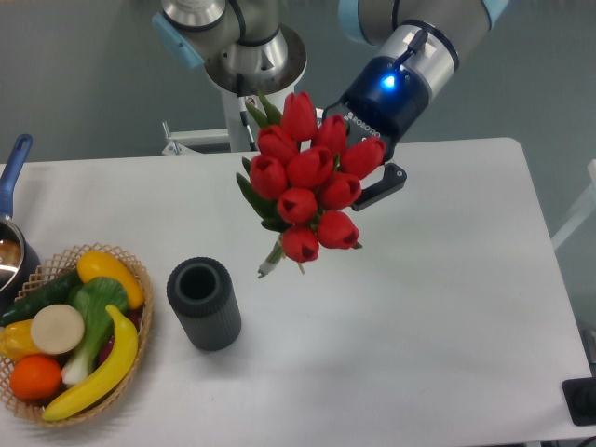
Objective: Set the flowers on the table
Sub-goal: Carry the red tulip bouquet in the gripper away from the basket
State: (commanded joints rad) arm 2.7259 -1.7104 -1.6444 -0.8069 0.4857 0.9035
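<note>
ROBOTIQ-marked gripper (358,186) around flowers (312,182)

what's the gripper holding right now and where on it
The gripper holds the flowers, a bunch of red tulips. The blooms hide the exact contact; the grip appears to be behind them on the stems.

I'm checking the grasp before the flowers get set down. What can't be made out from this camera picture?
- Fingertips of the gripper: covered by the flowers, so the contact on the stems is unseen.
- Most of the stems: behind the blooms; only the cut ends show.
- Pot: cut off by the left edge.
- Dark object: cut off at the bottom right corner.
</note>
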